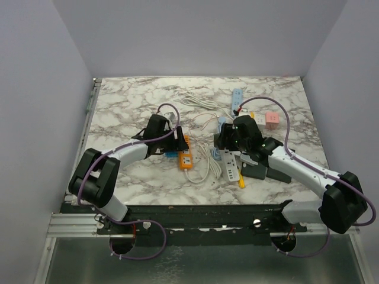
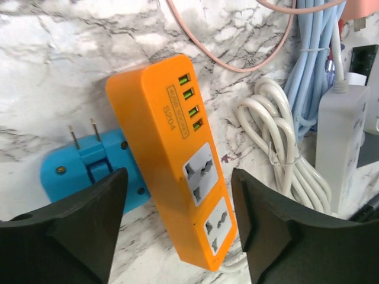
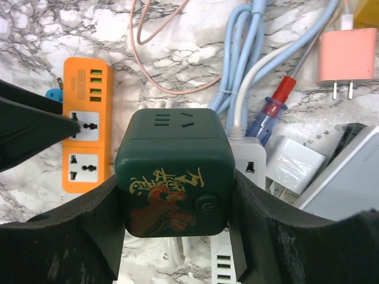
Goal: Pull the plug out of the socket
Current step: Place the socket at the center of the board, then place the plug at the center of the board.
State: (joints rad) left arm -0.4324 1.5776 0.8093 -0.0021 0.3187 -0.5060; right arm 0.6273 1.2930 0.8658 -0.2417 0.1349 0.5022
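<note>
- Orange strip [image 1: 186, 160] lies on the marble bench [image 1: 130, 100] under my left tool [image 1: 179, 144]. The right tool [image 1: 230, 141] sits just beside it, over a clutter of leads.
- Left wrist: the tool is spread and holds nothing, with its fingers astride the strip. The blue plug [image 2: 83, 174] lies against the strip's side, prongs bare, so I judge it already out. White cable [image 2: 278, 142] crowds the other side.
- Right wrist: the tool pinches a green cube [image 3: 173, 171], probably steadying it. A pink charger [image 3: 343, 56] and blue cables [image 3: 243, 53] lie beyond.
</note>
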